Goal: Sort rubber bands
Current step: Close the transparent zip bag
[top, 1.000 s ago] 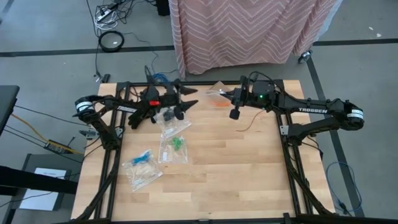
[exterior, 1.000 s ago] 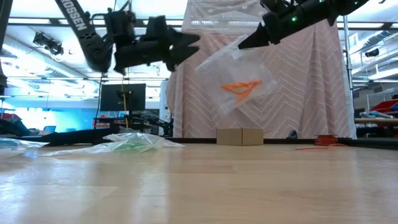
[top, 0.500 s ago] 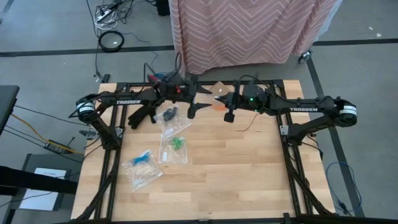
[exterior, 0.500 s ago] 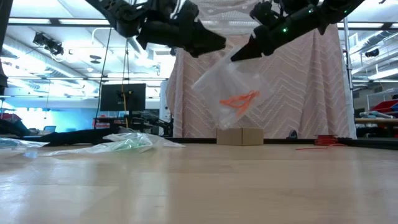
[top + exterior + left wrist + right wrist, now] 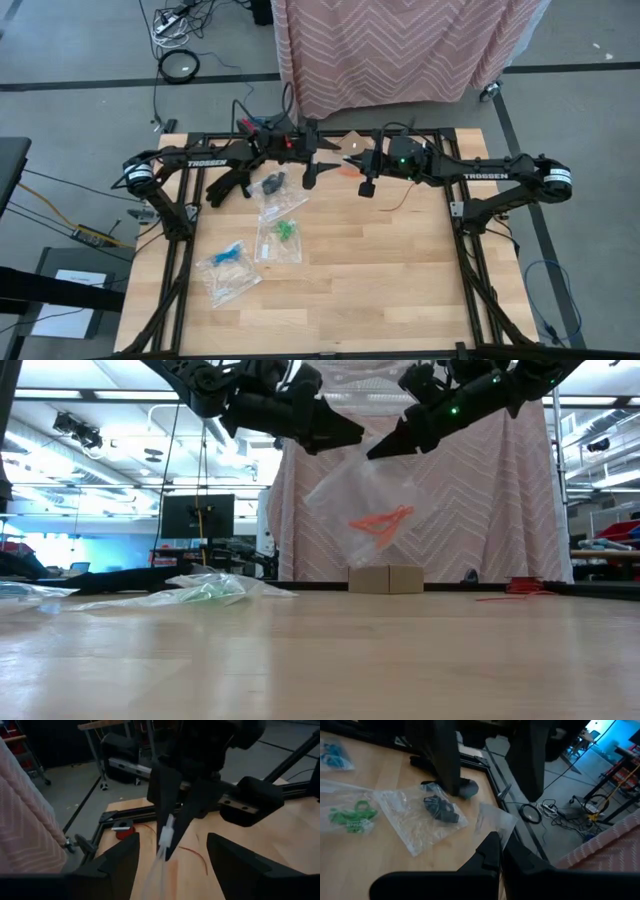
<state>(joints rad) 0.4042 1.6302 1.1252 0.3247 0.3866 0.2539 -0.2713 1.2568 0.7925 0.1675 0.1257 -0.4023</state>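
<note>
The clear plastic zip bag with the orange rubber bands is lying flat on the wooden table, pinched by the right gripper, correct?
Not lying flat: the low view shows the clear plastic zip bag with orange rubber bands hanging in the air above the wooden table, pinched by the right gripper.

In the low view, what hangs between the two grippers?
A clear bag holding orange rubber bands, pinched by the right gripper, beside the open left gripper.

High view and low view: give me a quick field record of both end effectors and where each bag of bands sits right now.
right end effector: shut on clear plastic zip bag of orange rubber bands, held above the table
left end effector: open, beside that bag's top edge
clear zip bag of black rubber bands: on the wooden table
clear zip bag of green rubber bands: on table
clear zip bag of blue rubber bands: on table
</note>
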